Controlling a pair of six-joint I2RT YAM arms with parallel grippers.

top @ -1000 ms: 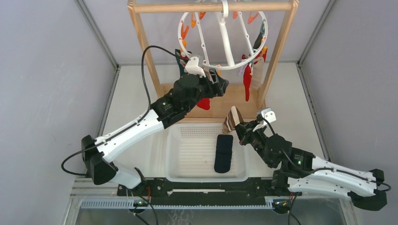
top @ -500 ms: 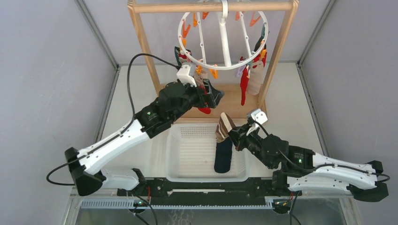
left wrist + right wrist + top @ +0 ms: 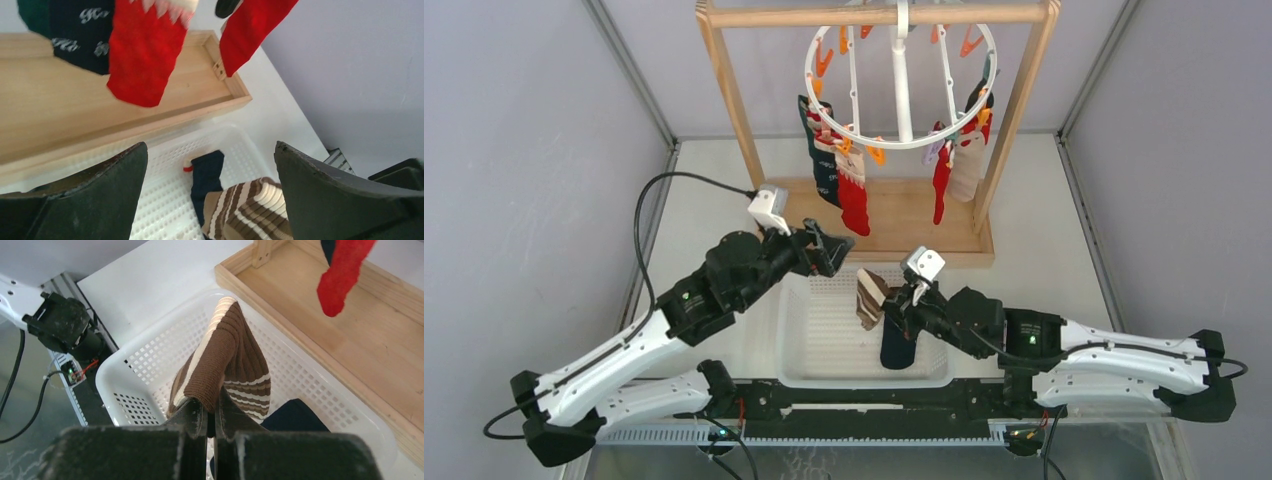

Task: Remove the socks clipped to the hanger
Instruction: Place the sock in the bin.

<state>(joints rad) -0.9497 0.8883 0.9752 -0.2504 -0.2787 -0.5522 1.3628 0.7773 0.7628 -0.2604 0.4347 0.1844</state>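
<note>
1. At the far edge of the worktop, a wooden rack (image 3: pixel 729 95) is standing, and the round white hanger (image 3: pixel 903 95) is hanging by its hook from the top bar of this rack.
2. Several socks are hanging from the ring of the hanger. On its left side a dark sock (image 3: pixel 822 165) and a red sock (image 3: pixel 855 205) with a white cuff are hanging close together. On its right side a thin red sock (image 3: pixel 941 185) and a pale sock (image 3: pixel 967 170) are hanging side by side. Some orange clips (image 3: pixel 876 155) are dangling from the ring too.
3. Near the middle of the near edge, a white basket (image 3: pixel 824 335) is sitting just in front of the rack's flat wooden base. A navy sock (image 3: pixel 899 345) is lying flat inside it, toward the right side.
4. The right gripper (image 3: pixel 886 305) is hovering over the basket. Its fingers are pressing together on a striped sock (image 3: pixel 225 360), brown and cream. This sock is folding over the fingertips and is hanging above the basket floor, just beside the navy sock.
5. The left gripper (image 3: pixel 829 245) is hovering over the far left corner of the basket, near the rack's base. Its fingers are spreading wide and are holding nothing. In its wrist view the toe of the red sock is hanging above the wooden base, well apart from the fingers.
</note>
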